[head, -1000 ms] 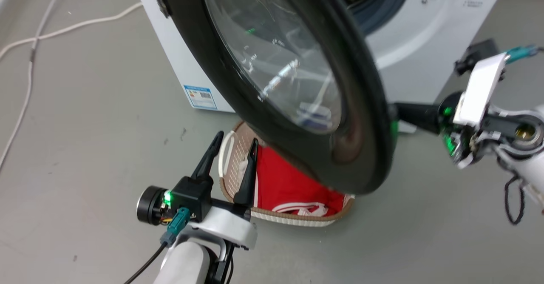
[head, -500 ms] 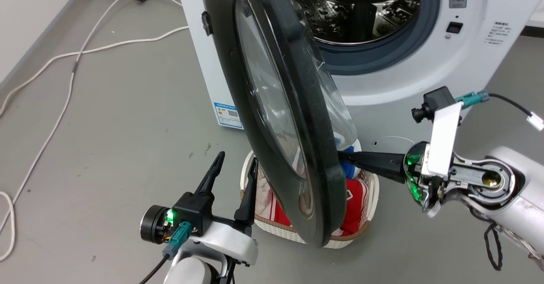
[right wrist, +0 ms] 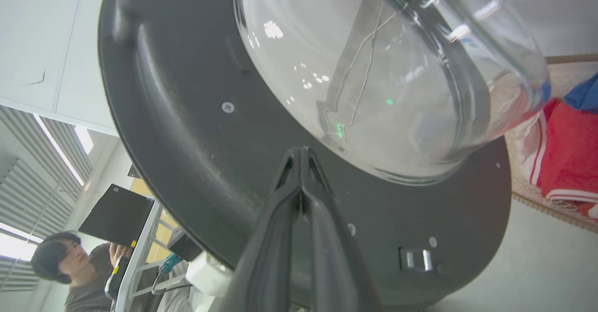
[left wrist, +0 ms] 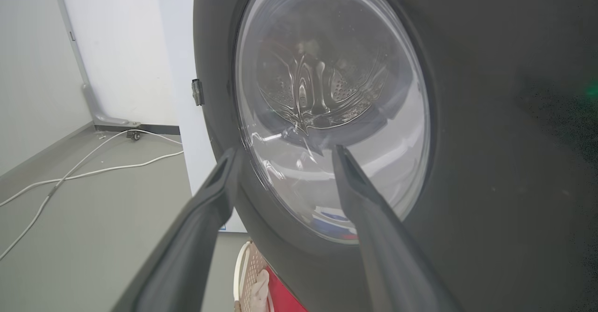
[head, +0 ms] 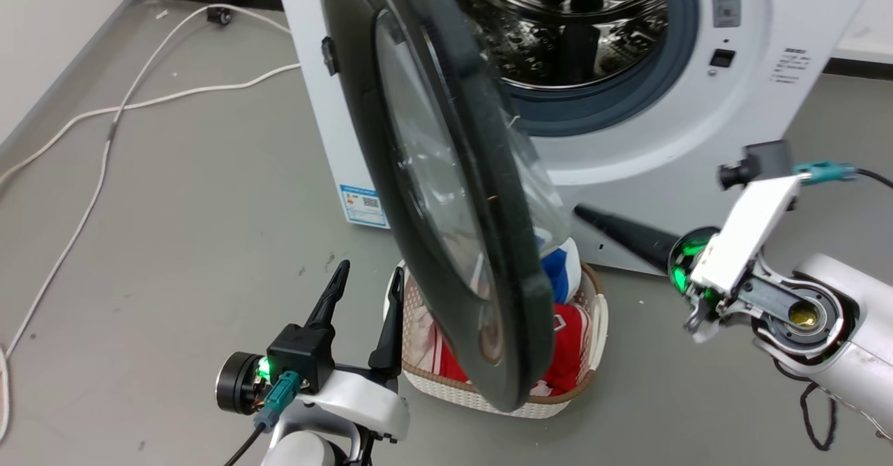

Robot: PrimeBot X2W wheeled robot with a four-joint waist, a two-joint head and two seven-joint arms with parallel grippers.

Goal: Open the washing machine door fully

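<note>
Door position decides the push: the washing machine door (head: 432, 187) hangs about half open from the machine's front left edge, above a laundry basket (head: 446, 391) on the floor. The right pincer (head: 582, 212), fingers pressed together, points at the door's inner face beside the glass bowl; contact is unclear. It seems the better placed. The left pincer (head: 370, 271), fingers apart, hovers outside.

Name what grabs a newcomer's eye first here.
The big black washing machine door stands partly open mid-frame, steel drum exposed behind it. Below it sits a basket of red laundry; the open left hand faces the door's front, the shut right hand its back.
</note>
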